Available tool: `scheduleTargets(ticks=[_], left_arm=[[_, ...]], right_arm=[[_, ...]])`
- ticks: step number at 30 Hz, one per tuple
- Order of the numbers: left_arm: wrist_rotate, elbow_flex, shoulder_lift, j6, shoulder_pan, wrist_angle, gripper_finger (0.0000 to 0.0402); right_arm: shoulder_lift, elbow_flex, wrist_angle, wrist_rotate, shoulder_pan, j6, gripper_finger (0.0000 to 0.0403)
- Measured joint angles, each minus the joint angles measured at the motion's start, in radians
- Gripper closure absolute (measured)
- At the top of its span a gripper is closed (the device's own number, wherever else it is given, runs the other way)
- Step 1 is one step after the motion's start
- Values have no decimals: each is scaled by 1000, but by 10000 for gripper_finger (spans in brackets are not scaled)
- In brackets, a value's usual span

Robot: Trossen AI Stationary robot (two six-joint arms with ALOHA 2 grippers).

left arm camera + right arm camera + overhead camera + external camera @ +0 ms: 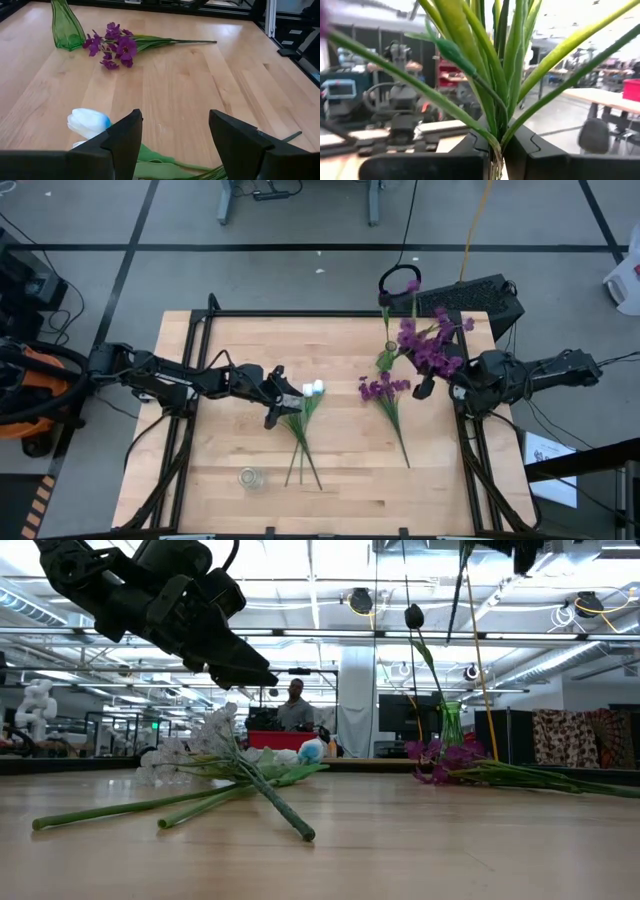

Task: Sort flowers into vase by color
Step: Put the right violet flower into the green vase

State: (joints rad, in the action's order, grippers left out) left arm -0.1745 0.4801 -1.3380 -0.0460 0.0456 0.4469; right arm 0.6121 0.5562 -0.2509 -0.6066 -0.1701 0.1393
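Observation:
White-budded flowers (312, 390) lie on the table, their green stems (300, 455) running toward the near edge. My left gripper (285, 398) hovers open just above them; a white bud (87, 122) shows beside one finger. A purple flower (383, 388) lies right of centre. A green vase (65, 25) stands beyond it, with one stem in it (413, 615). My right gripper (428, 387) is raised at the right, shut on another purple flower (430, 345). My right gripper pinches the purple flower's green stem (495, 147) between its two fingers, just below where the long leaves (485, 60) fan out. The fingers come about level from the table's right. The flower is lifted clear of the table, its blossoms on the far side of the fingers.
A small clear glass vase (250, 477) stands near the front left. A large black box stands at the far right corner, off the board. Bare wood (350, 480) lies between the two groups of flowers. A person (295, 705) shows in the room behind.

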Motion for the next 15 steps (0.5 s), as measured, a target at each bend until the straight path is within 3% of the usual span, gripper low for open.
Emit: scheduleTargets(ticks=[6,15], left_arm=[[0,0,0,-1,0,2,166],[0,0,0,-2,0,19,166]], right_arm=[[-46,-110,-149,-30,87,42,383],[-49,-200,-182,-40,267,-32,383]])
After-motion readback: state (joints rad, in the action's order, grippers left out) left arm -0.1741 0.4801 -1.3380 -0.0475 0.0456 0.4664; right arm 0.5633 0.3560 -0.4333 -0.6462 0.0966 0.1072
